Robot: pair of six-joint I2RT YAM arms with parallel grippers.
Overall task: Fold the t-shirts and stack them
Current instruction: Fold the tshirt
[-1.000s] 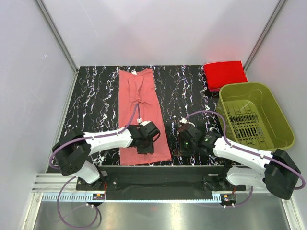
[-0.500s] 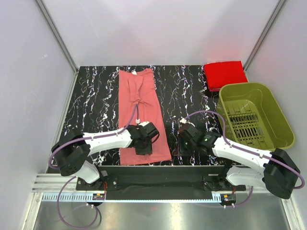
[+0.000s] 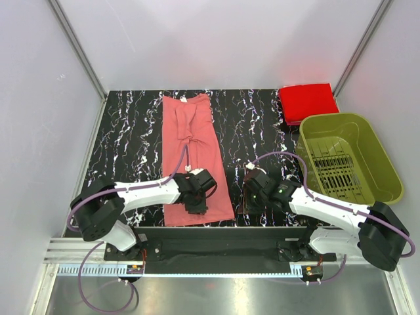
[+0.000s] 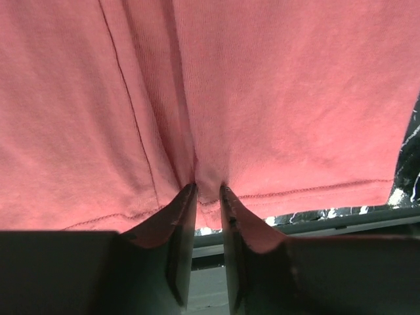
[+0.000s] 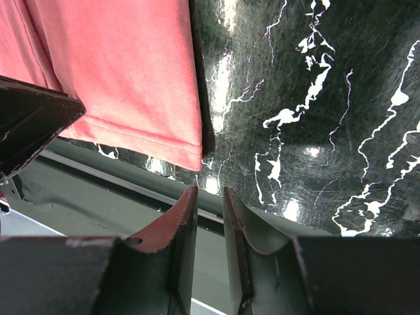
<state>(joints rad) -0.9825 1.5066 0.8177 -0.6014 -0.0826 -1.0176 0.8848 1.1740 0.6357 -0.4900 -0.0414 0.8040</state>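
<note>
Left gripper (image 4: 207, 190): jaws drawn close, closing on a pucker of hem at the near edge of the salmon-pink shirt (image 3: 193, 131), about 6 o'clock on the table (image 3: 131, 131).
Right gripper (image 5: 209, 193): jaws a narrow gap apart with nothing between them. It hangs over the near table edge at about 5 o'clock, just beside the shirt's near right corner.
Salmon-pink shirt: a long flat strip with its sides folded in, running from 6 o'clock toward 12 o'clock, left of centre.
Basket (image 3: 348, 134): at 3 o'clock, well apart from this shirt.
Red shirt (image 3: 307, 102): folded square at 1 o'clock, just beyond the basket.
Handling (judged): light, limp cloth that sags from a single hold, and the folded layers may slide apart.
Hold points (judged): both near hem corners, pinching all layers, to carry the hem toward 12 o'clock.
</note>
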